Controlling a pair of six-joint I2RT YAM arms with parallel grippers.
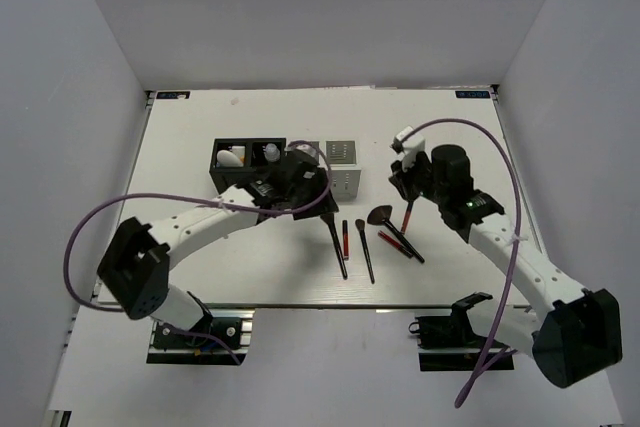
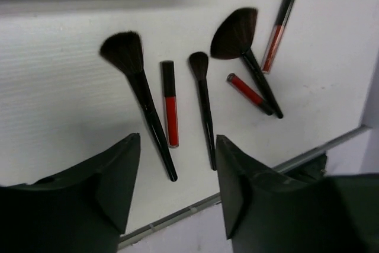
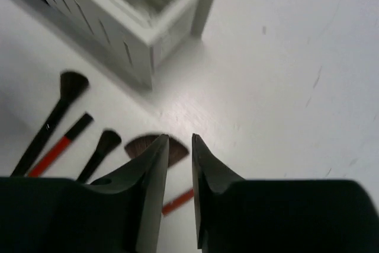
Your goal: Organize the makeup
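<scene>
Your left fingers (image 2: pixel 118 182) apart above black brushes (image 2: pixel 124 51), your right fingers (image 3: pixel 151 182) nearly together over a thin red stick (image 3: pixel 177 202), grip not discernible.

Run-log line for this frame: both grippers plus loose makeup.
left gripper: open, empty, over large brush | right gripper: narrowly open, empty, by fan brush | small brush, red sticks: on table

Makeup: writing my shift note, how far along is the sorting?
Done: oval and bottle sit in the black box. In hand: nothing clearly; left gripper hangs open above the brushes, right gripper, jaws narrow, is at a red stick. Left: three brushes and three red sticks, not yet boxed.
</scene>
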